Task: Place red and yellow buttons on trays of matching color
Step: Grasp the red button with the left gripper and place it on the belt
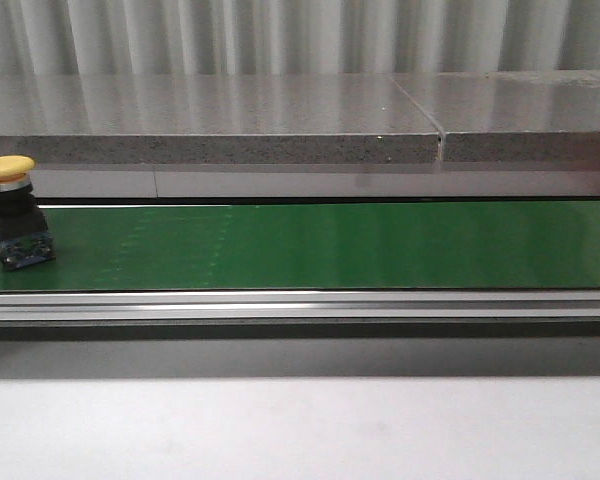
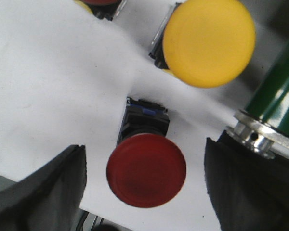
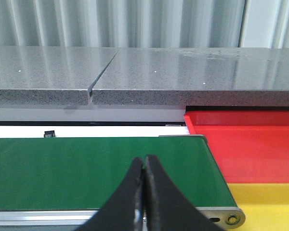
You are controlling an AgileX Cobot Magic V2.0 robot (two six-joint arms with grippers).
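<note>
1. A wall of pale, vertically ribbed panels (image 1: 280, 35) runs across the back.
2. In front of it lies a grey speckled stone ledge (image 1: 210, 120), glossy with reflected light and split by a narrow seam (image 1: 440, 140).
3. A white band (image 1: 280, 183) runs below the ledge.
4. A pale, matte surface (image 1: 300, 430) fills the foreground.

A yellow button (image 1: 7, 166) stands upright on the belt; red tray (image 3: 245, 139) adjoins yellow tray (image 3: 265, 202).
</note>
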